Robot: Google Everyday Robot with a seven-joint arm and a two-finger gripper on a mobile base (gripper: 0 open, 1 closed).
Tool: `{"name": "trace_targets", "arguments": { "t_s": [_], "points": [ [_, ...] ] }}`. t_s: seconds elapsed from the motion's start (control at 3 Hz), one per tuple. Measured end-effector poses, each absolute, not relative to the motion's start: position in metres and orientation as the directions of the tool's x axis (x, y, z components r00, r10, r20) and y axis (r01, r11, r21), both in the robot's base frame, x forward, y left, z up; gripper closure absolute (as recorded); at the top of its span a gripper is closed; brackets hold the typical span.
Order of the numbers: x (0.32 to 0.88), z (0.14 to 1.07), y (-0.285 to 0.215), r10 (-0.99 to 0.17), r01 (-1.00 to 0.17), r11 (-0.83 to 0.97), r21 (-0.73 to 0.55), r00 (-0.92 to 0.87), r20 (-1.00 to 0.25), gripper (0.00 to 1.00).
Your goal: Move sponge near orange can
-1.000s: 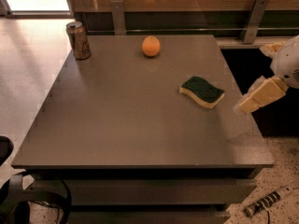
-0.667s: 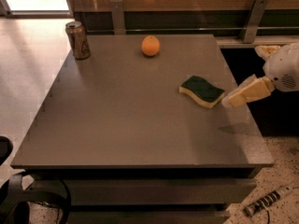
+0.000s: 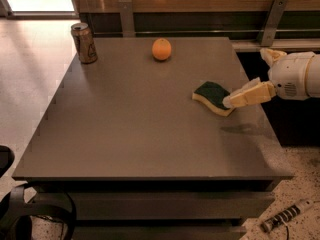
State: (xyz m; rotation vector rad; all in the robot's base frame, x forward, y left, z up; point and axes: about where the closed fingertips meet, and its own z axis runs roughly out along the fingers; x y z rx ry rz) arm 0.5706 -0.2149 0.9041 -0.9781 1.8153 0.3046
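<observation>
The sponge (image 3: 212, 97), dark green on top with pale yellow foam below, lies flat on the right part of the grey table (image 3: 135, 119). The orange can (image 3: 84, 43) stands upright at the table's far left corner, far from the sponge. My gripper (image 3: 245, 78) reaches in from the right edge, open and empty. Its lower cream finger (image 3: 248, 95) points left, with its tip at the sponge's right end and a little above the table. The other finger (image 3: 270, 56) sits higher and further right.
A round orange fruit (image 3: 161, 49) sits at the far middle of the table, between can and sponge. A wall with metal rails runs behind the table. A dark gap lies beyond the table's right edge. Cables and black gear lie on the floor in front.
The gripper has moved left and slightly down, from off the table's right edge to the sponge's right end. Sponge, can and fruit have not moved.
</observation>
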Motion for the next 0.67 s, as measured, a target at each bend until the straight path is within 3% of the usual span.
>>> {"name": "trace_targets", "arguments": {
  "t_s": [0.67],
  "points": [
    [0.580,0.885,-0.207,-0.445,-0.754,0.636,-0.164,-0.185,-0.876,0.00]
  ]
}}
